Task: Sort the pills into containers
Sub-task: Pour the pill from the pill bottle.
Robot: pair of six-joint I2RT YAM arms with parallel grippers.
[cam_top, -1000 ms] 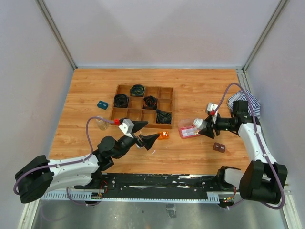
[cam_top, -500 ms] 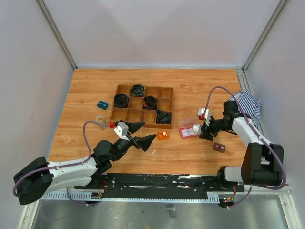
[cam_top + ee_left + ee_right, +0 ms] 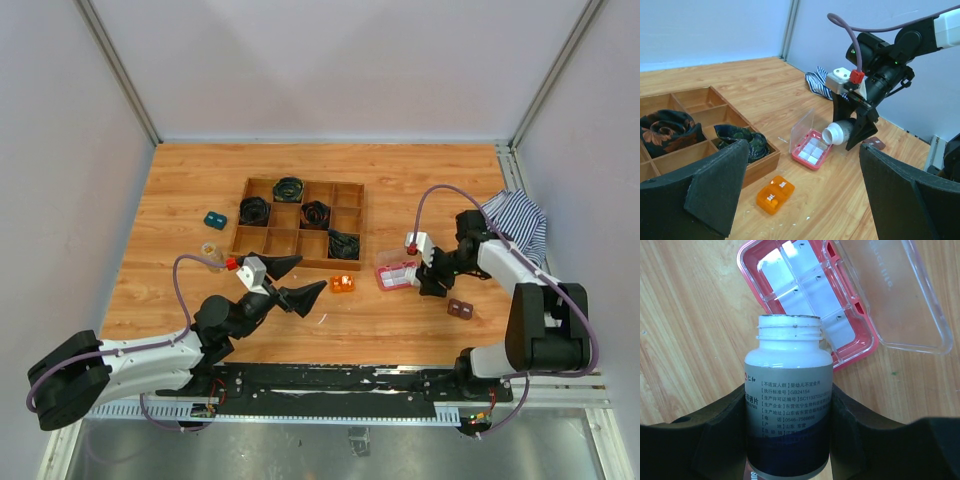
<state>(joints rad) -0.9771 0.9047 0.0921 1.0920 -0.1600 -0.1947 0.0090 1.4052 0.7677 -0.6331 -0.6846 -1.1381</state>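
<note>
Currently the right gripper pinches the bottle by its labelled body, one finger on each side. The left gripper is spread wide and holds nothing; it hovers over the table near its middle, just off the near wall of the tray.

Top view:
- The box lies between the tray's near right corner and the table's right edge. The right gripper is just beside it on its right.
- The vial stands off the tray's near left corner, well apart from the right gripper.
- A small blue item lies left of the tray, a brown item lies toward the near right corner, and a striped cloth lies at the right edge.
- The bottle itself is hard to make out here.

Left wrist view:
- The bottle is tipped close to level, mouth toward the box and at the box's right rim.
- The clear lid stands raised on the box's far side.
- An orange block lies near the tray's near right corner, apart from the box.

Right wrist view:
- The bottle mouth is uncapped, and its white threaded neck shows.
- The mouth overlaps the near rim of the box in this view; contact cannot be told.
- The box is divided into compartments with pale floors. Whether pills lie in them cannot be told.
</note>
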